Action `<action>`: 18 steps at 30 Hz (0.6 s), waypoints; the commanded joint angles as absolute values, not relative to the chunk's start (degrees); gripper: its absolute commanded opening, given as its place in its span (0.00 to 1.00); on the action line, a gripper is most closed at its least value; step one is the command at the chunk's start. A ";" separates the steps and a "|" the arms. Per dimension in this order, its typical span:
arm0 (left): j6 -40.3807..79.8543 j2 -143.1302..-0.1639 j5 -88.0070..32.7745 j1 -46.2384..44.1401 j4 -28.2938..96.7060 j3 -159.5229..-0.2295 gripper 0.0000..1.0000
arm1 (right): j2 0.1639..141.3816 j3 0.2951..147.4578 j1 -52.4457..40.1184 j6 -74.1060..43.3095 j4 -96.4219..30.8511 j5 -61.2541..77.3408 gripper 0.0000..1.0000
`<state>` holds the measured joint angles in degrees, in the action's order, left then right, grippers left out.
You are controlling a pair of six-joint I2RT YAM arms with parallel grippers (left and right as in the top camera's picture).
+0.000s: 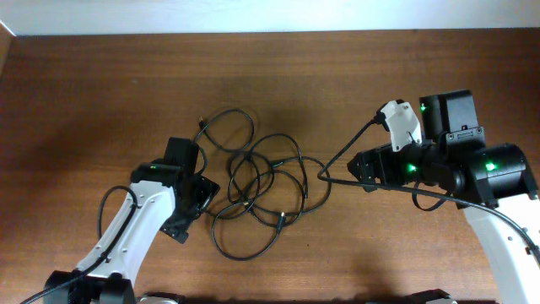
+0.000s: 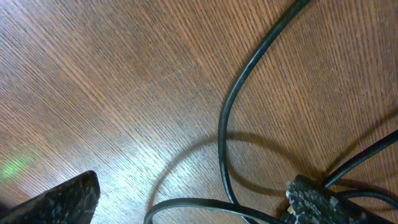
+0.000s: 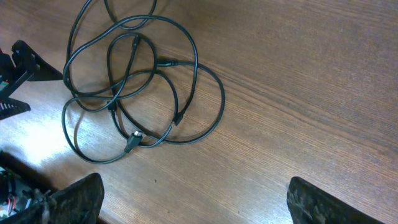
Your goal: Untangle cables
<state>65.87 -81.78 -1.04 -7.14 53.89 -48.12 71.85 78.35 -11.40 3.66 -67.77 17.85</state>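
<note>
The cables point(image 1: 253, 157) lie in one tangled heap of thin black loops at the table's middle. They also show in the right wrist view point(image 3: 163, 62), with small plugs inside the heap. My left gripper point(image 1: 201, 207) is low at the heap's left edge. In the left wrist view it point(image 2: 193, 206) is open, with cable loops point(image 2: 221, 130) running on the wood between its fingers. My right gripper point(image 1: 359, 173) is to the right of the heap and apart from it. In the right wrist view it point(image 3: 199, 202) is open and empty, with only bare wood between its fingers.
The wooden table point(image 1: 101, 93) runs to a white wall along the back. A thicker black cable of the right arm point(image 1: 337, 156) juts left toward the heap.
</note>
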 commanded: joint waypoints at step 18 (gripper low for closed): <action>66.81 -98.30 0.01 -6.85 49.95 -45.89 0.67 | 71.79 78.98 -11.22 4.29 -67.94 17.32 0.93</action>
